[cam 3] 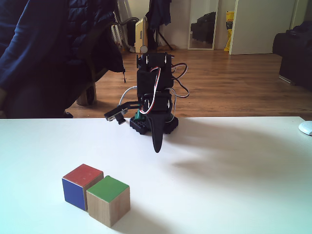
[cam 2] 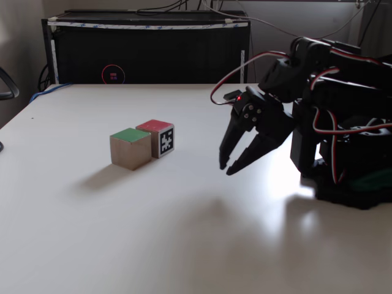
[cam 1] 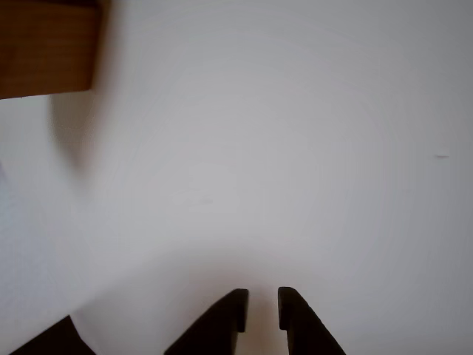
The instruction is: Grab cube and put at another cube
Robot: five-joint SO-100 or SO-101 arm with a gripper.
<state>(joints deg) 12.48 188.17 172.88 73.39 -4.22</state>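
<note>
Up close in the other view, the hand (cam 1: 263,309) shows as two dark tapered fingertips w/ a narrow gap between them, nothing pinched, over a plain white matte counter (cam 1: 295,148). A blurred brown wooden block edge sits far from the tips, top-left corner; can't tell which cube it is.

Next, a fixed view from the side: the cube (cam 2: 130,147), green top, pale wood sides, stands on the counter (cam 2: 122,233) touching another cube (cam 2: 157,138), which has a red top and a black-and-white marker face. The hand (cam 2: 226,168) hangs well apart from the green cube, to its right, tips pointing down, slightly parted, just off the counter. Red and white wires loop over the black arm.

Opposite fixed view: another cube (cam 3: 81,185) shows a blue side here, no marker. Green cube (cam 3: 108,200) touches it, nearer the camera. Hand (cam 3: 157,148) looks like one dark point, well behind the cubes.
</note>
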